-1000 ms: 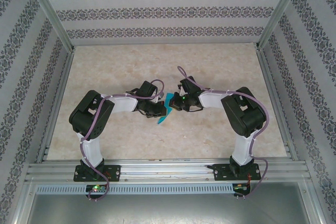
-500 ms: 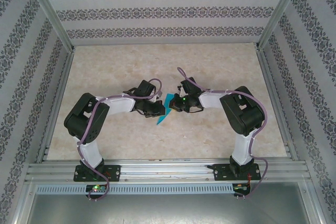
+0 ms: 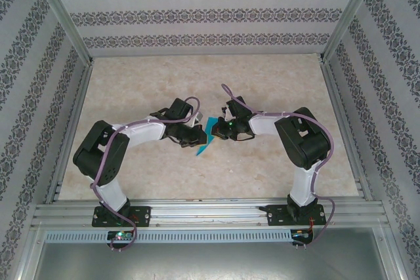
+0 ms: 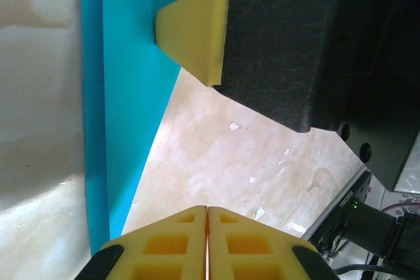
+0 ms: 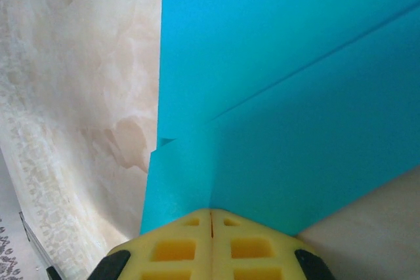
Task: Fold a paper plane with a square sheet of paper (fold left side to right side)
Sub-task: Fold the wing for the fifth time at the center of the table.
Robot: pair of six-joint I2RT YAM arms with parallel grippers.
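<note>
1. Top view: over the last second the left arm's elbow has swung outward and down toward the near left. The left gripper point(image 3: 195, 137) has crept slightly toward the far side. The right arm and right gripper point(image 3: 221, 129) look unmoved.
2. Top view: the paper point(image 3: 209, 129) lies mid-table point(image 3: 275, 77) between the two grippers, with both at its edges. A little more blue shows between them than a second ago, and the near tip points down-left as before.
3. Left wrist view: the left gripper point(image 4: 208, 244) is fully closed, its pads meeting with nothing between them. The paper point(image 4: 125, 83) lies flat just to the left of the pads, its long edge running away from the camera. One yellow fingertip point(image 4: 193, 31) of the right gripper sits on the paper's far part.
4. Right wrist view: the right gripper point(image 5: 211, 244) is closed too. The paper point(image 5: 295, 96) reaches right up to its tips and shows a diagonal crease with overlapping layers. I cannot tell whether a layer is pinched between the pads or only pressed against the table point(image 5: 85, 96).
5. Judgement: the right gripper seems to be pinning the folded paper while the closed left gripper moves beside it, probably to press a fold flat. The paper is creased but not yet a plane, so more folds remain.
</note>
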